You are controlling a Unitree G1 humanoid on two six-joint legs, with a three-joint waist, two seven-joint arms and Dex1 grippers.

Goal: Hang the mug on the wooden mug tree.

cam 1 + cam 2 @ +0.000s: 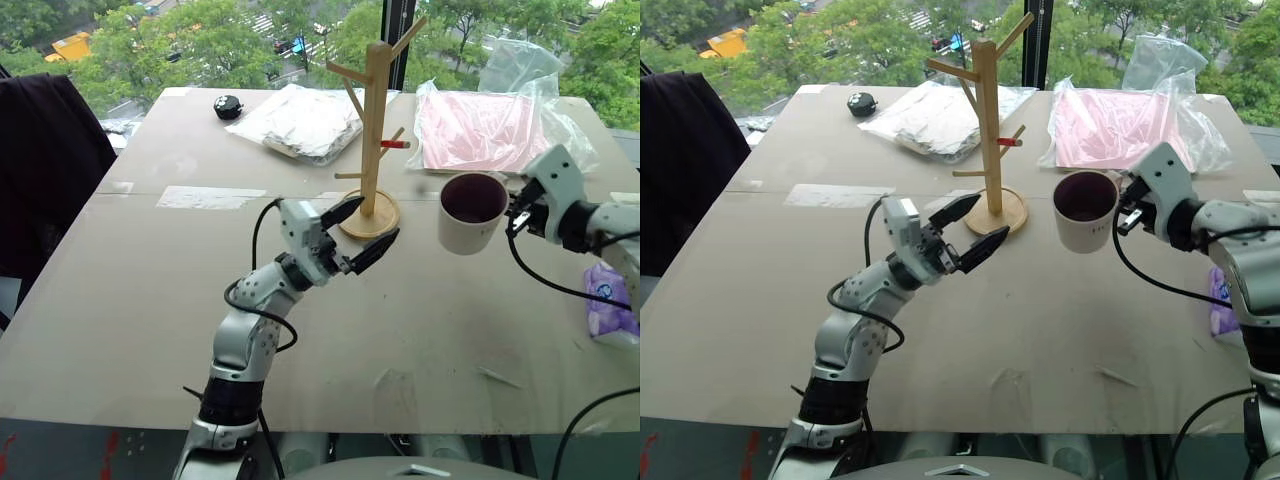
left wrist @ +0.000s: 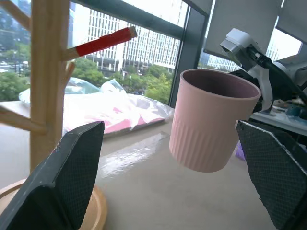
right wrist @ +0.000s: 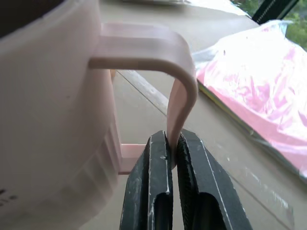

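right gripper (image 3: 171, 148) pinches mug (image 1: 471, 212) handle | left gripper (image 1: 361, 232) spread beside wooden mug tree (image 1: 374, 130)

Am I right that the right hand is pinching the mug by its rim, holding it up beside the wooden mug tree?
Not quite: the right hand pinches the mug by its loop handle, not the rim, as the right wrist view shows. The rest holds: the mug is held up beside the wooden mug tree.

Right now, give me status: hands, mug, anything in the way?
Right hand shut on mug handle, mug lifted beside wooden tree. Left hand open by the tree's base. Path to pegs clear.
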